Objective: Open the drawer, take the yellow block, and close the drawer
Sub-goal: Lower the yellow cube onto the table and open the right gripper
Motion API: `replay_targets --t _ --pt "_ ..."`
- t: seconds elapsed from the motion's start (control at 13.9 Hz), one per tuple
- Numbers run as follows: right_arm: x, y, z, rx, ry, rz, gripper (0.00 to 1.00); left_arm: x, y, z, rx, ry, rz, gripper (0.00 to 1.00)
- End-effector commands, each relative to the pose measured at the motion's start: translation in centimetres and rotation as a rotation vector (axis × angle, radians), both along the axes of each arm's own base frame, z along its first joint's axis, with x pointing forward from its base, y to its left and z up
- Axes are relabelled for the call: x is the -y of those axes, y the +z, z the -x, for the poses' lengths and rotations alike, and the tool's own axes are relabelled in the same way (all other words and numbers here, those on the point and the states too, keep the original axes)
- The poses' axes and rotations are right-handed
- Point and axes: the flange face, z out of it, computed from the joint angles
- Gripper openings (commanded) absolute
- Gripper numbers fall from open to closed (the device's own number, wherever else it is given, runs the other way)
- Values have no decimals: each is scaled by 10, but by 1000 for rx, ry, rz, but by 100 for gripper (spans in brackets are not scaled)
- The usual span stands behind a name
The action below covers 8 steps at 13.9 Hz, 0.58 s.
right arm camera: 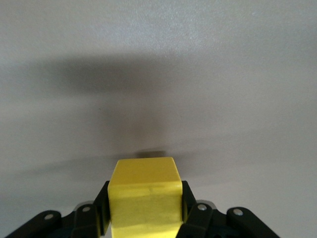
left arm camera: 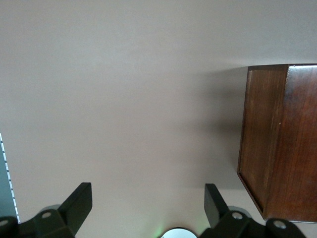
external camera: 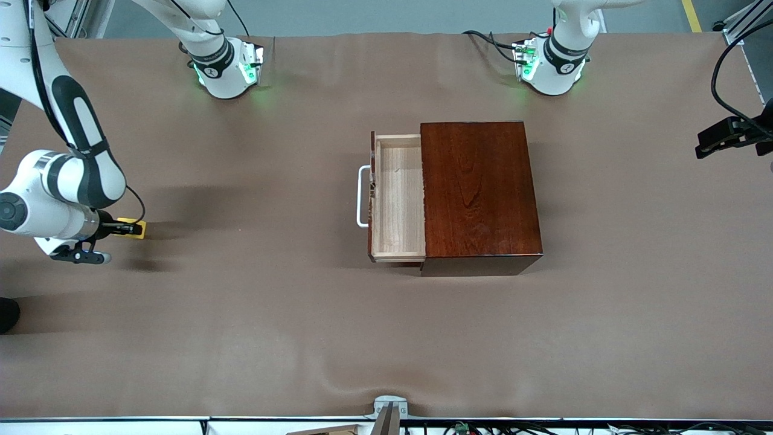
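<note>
Yellow block (right arm camera: 144, 194) is pinched firmly between the right gripper (external camera: 128, 229) and its black fingers (right arm camera: 190, 203), well out toward the right arm's end of the table and low over the brown table cover (external camera: 253, 314); whether it touches the cloth, I can't tell. The drawer (external camera: 397, 202) stands pulled out of the mahogany box (external camera: 477, 190) in the middle of the table, pale wood tray bare, white handle (external camera: 363, 196) facing the right arm's end. Over at the left arm's end, the left gripper (external camera: 721, 138) waits in the air, fingers (left arm camera: 79, 203) spread wide, gripping nothing, the box side showing in its wrist view. To my eye the block is out and only the closing remains. Best done with a flat, square push on the drawer front, straight along the slide, so the tray doesn't rack or shove the box along the cloth.
</note>
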Motion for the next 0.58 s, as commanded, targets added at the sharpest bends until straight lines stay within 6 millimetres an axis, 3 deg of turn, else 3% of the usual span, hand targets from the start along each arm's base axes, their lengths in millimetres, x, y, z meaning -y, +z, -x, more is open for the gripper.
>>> replay_targets --t 0.0,0.07,0.14,0.22,0.29,0.5 --pt "5 2 9 22 28 10 0 2 4 5 14 -26 15 100" --pt "7 -1 11 23 18 9 18 2 4 5 14 -26 15 100" --pt "9 -2 12 19 12 9 28 2 3 4 16 -26 16 100" --pt "9 -3 12 13 5 9 68 2 4 4 20 -26 15 100" --pt "8 -3 12 10 6 8 96 3 4 3 23 -28 16 100" --pt "6 5 10 -32 15 4 100 2 4 3 22 -27 21 100"
